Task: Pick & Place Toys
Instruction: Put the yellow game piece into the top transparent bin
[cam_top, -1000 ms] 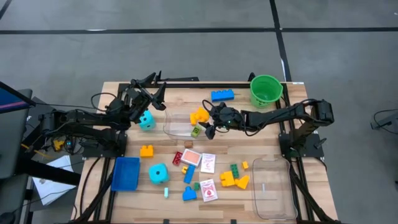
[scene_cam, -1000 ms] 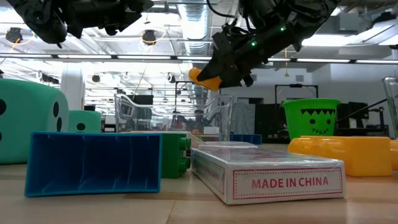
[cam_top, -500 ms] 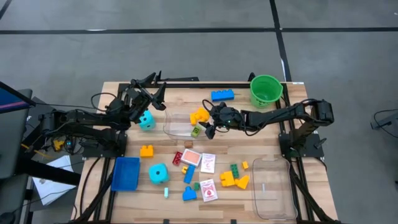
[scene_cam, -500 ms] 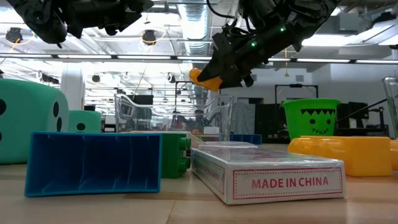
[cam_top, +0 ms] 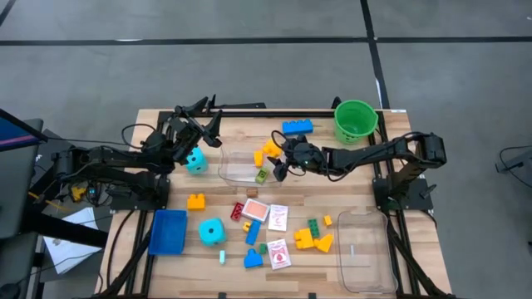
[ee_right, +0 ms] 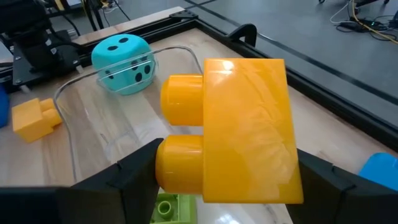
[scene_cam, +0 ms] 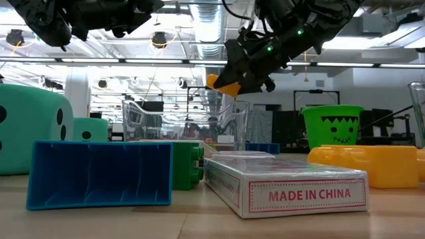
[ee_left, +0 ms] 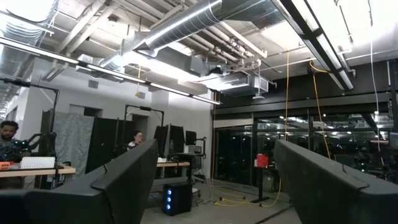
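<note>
Orange brick (ee_right: 233,130) is clamped in the right hand (cam_top: 278,164) above the clear tub (cam_top: 241,165); left hand (cam_top: 195,116) gapes empty.

The right arm reached in from the table's right edge, stretched low and nearly straight toward the middle of the far half. Its right gripper (cam_top: 280,159) hung above the tabletop there, raised clear of the surface, with its two dark fingers (ee_right: 134,177) clamped on either side of a yellow brick (ee_right: 239,130).

The left arm came in from the left edge and bent upward near the far left corner. Its left gripper (cam_top: 198,119) was lifted and tilted up toward the room, fingers (ee_left: 118,183) spread wide apart with nothing between them.
</note>
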Robot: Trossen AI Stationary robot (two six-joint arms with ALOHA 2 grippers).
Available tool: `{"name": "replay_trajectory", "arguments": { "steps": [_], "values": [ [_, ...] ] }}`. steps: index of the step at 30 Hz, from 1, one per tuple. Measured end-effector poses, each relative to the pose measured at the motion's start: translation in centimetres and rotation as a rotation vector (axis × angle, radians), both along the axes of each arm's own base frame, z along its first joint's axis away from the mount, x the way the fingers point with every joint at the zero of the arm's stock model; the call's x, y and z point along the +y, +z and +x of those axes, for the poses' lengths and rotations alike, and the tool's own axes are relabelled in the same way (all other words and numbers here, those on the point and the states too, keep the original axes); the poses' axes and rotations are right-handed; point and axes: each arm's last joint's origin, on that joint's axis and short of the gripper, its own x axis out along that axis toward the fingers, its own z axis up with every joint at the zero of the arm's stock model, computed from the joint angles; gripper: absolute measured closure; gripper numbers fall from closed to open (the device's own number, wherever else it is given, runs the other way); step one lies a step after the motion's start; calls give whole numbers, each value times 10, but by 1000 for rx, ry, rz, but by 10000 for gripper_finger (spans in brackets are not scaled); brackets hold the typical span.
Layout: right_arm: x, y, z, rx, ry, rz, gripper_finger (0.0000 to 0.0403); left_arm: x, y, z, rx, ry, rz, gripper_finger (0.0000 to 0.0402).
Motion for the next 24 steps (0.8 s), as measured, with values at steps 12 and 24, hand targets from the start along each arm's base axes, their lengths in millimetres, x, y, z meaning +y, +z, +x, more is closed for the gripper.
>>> {"name": "replay_trajectory", "arguments": {
  "steps": [12, 24],
  "values": [
    [0, 0, 0, 0, 0, 0, 132, 0, 0, 0, 0, 0, 0, 86],
    [-1, 0, 0, -16, -36, 16, 132, 0, 0, 0, 0, 0, 0, 86]
  ]
}}
